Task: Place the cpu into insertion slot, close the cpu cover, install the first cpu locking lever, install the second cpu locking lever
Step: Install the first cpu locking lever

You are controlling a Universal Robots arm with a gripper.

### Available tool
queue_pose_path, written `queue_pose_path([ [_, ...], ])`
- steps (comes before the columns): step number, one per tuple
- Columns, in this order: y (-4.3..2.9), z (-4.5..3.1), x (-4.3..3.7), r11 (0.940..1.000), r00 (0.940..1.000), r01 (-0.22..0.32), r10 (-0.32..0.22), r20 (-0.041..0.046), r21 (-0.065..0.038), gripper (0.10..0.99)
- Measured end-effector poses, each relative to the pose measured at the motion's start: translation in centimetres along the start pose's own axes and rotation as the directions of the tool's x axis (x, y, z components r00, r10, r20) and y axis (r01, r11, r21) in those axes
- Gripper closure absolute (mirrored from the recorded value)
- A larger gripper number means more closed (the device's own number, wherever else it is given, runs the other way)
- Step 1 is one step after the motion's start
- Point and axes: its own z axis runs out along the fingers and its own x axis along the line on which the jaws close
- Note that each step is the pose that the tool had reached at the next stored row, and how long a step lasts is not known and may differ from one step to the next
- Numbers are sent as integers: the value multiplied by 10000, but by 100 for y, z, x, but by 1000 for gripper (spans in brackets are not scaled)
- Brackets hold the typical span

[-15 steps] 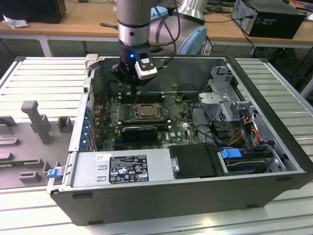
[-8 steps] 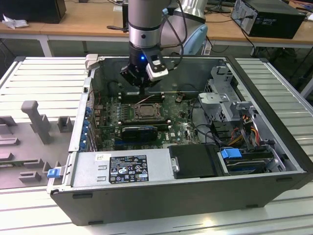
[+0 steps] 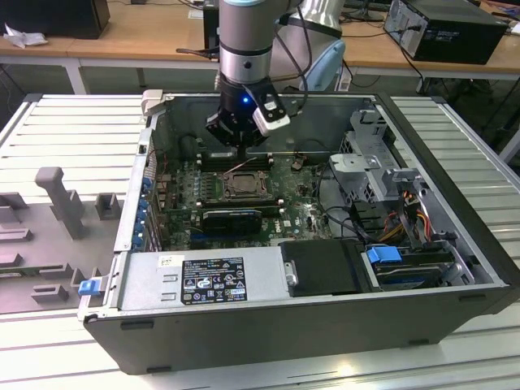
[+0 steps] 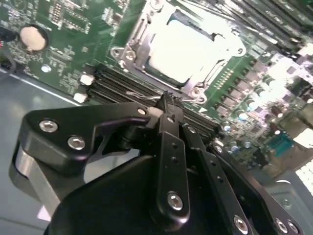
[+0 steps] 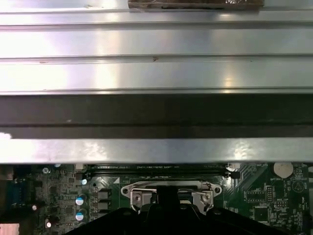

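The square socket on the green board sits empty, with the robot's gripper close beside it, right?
Not empty. In the second wrist view the pale cpu sits in the insertion slot, with the gripper close beside it.

Insertion slot [image 3: 241, 185] open above; memory slots [image 4: 115, 83] and case wall [image 3: 325, 118] crowd it.

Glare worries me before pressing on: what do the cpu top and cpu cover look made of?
The cpu: seemingly pale metal top, smooth, washed out by glare. The cpu cover: thin silvery sheet metal, likely steel, with bright reflective edges.
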Motion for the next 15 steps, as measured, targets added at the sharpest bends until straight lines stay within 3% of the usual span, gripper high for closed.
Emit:
queue_pose_path([
  [4, 29, 14, -22, 10000, 10000, 4, -3, 30, -73, 980],
  [12, 100, 103, -80, 10000, 9999, 50, -50, 122, -72, 980],
  [15, 85, 142, -93, 9999, 9999, 86, -85, 148, -63, 980],
])
